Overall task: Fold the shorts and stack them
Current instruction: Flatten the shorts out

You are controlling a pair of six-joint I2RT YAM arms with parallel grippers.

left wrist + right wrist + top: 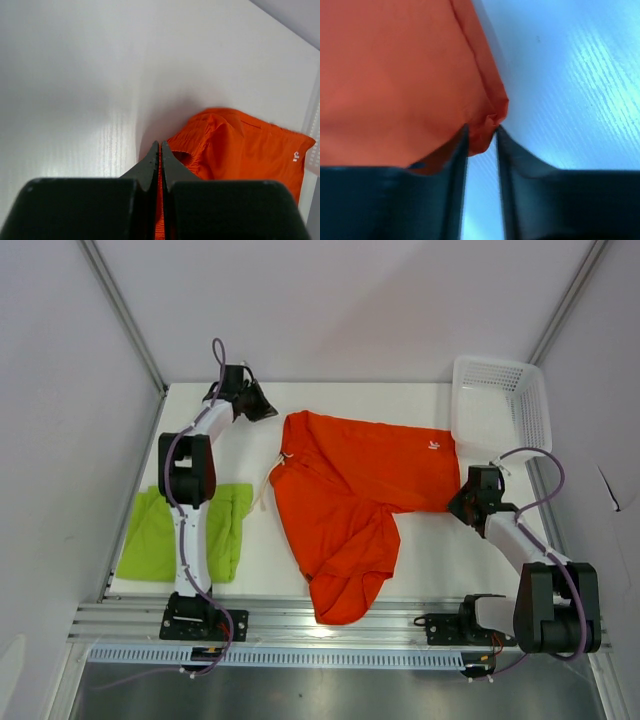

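The lime green shorts (150,530) lie folded flat at the left edge of the table (265,565), beside my left arm's base. They have nothing stacked on them yet.

My left gripper (160,147) is at the far side of the table, at the waistband corner of the orange-red shorts (350,480). Its jaws are pressed together, and a thin orange line shows between them. I take that to be cloth lying beyond them, not a pinch.

The orange-red shorts are spread across the middle of the table, with the waistband to the left. One leg is crumpled toward the near edge. The cloth looks light, limp and a little slick. I judge it will sag and slide, not hold a crease. Hems, waistband and corners are the sure places to take hold, since the doubled fabric gives my pads something to bite.

My right gripper (482,132) sits at the right leg's hem corner. Its jaws stand narrowly apart with the corner's tip between them, and the cloth looks loose there, not squeezed.

The white mesh basket (530,420) sits at the far right corner, apart from the cloth.
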